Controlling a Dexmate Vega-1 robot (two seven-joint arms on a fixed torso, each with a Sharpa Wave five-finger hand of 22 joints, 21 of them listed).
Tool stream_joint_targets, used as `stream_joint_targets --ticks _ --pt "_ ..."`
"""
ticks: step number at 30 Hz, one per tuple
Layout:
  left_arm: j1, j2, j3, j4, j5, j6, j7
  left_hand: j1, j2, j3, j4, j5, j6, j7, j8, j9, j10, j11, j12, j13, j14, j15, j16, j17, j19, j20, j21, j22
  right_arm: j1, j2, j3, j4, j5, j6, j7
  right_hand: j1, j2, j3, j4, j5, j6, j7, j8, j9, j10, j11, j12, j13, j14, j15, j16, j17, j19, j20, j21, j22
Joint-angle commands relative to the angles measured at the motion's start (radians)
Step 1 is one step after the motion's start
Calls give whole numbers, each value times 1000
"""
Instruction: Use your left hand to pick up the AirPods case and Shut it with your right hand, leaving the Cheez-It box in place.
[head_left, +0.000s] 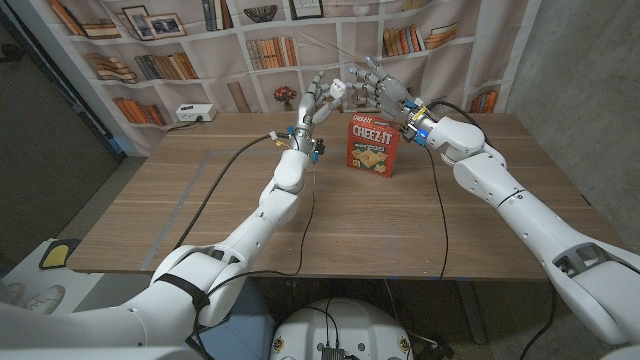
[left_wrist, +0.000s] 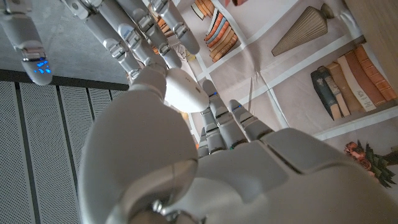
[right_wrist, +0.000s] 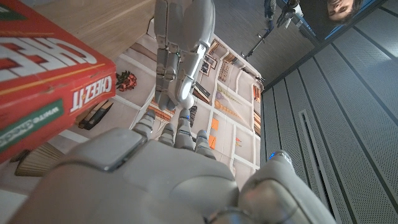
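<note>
So the small glossy white rounded AirPods case (head_left: 337, 88) is up in the air, pinched at the fingertips of the left hand (head_left: 318, 100), well above the wooden table (head_left: 200, 200). From the left wrist camera the case (left_wrist: 185, 90) sits right past that hand's own fingers (left_wrist: 231, 118), thumb on one side and fingers on the other, so it's a proper grasp. Can't honestly tell if the lid is open or closed, or what's inside, and its long axis is hard to call too since it just reads as a smooth white blob from here. The right hand (head_left: 378, 82) is raised right next to it, fingers spread and reaching toward the case; in the left wrist shot its fingers (left_wrist: 134, 34) come in just beside the case, and whether they're actually touching it is not clear. That hand isn't holding anything. The red cardboard Cheez-It box (head_left: 372, 146) stands upright on the table, below both sets of fingers, and it shows beside the right hand in the right wrist shot (right_wrist: 43, 74).
</note>
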Motion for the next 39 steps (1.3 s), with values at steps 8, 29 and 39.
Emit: stream_joint_targets --ticks 8,29,39 --pt "-2 -4 -7 8 -14 -8 -19 35 52 9 12 7 3 4 1 2 209 -176 82 2 16 -22 -6 4 12 -1 1 2 -4 -4 1 -12 -21 -4 -28 -5 1 -5 1 5 -4 -1 0 2 -40 -16 -14 6 -24 7 -4 3 4 2 0 2" --pt "0 -1 -12 5 -14 -15 -22 39 52 7 11 8 4 2 0 2 209 -174 84 0 18 -25 -9 7 15 0 1 2 -43 -8 40 -29 -9 -5 -96 -1 7 -3 1 6 -4 -9 1 2 -103 -25 -21 7 -27 5 -6 2 6 6 1 1" --pt "4 15 -15 -12 -29 -19 -47 40 53 7 12 8 4 -2 0 2 208 -173 85 -1 18 -25 -12 7 15 2 1 2 -78 -29 69 -92 -29 -13 -169 1 10 -1 1 6 -3 -9 1 2 -103 -28 -18 7 -24 3 -4 2 10 6 2 1"
